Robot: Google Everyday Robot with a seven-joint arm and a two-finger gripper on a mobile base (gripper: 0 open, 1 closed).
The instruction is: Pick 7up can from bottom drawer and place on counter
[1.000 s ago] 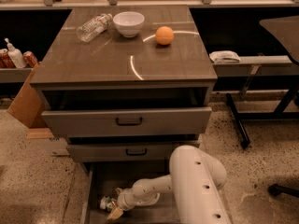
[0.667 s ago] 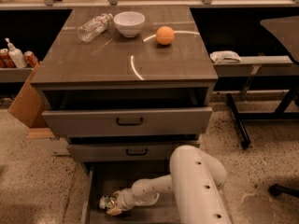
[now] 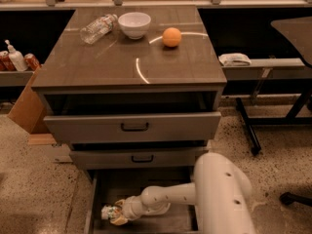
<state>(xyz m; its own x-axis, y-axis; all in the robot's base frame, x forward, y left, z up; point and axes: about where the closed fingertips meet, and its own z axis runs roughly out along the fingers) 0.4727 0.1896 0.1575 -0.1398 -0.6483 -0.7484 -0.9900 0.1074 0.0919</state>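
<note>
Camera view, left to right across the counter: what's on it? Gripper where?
On the counter: plastic bottle → white bowl → orange. The gripper is down in the bottom drawer, at the 7up can.

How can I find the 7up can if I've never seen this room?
Find the grey drawer cabinet and look down to its open bottom drawer. At the drawer's left, beside the gripper on the white arm, is the 7up can. It is small, green and white, unlike the red cans far left.
</note>
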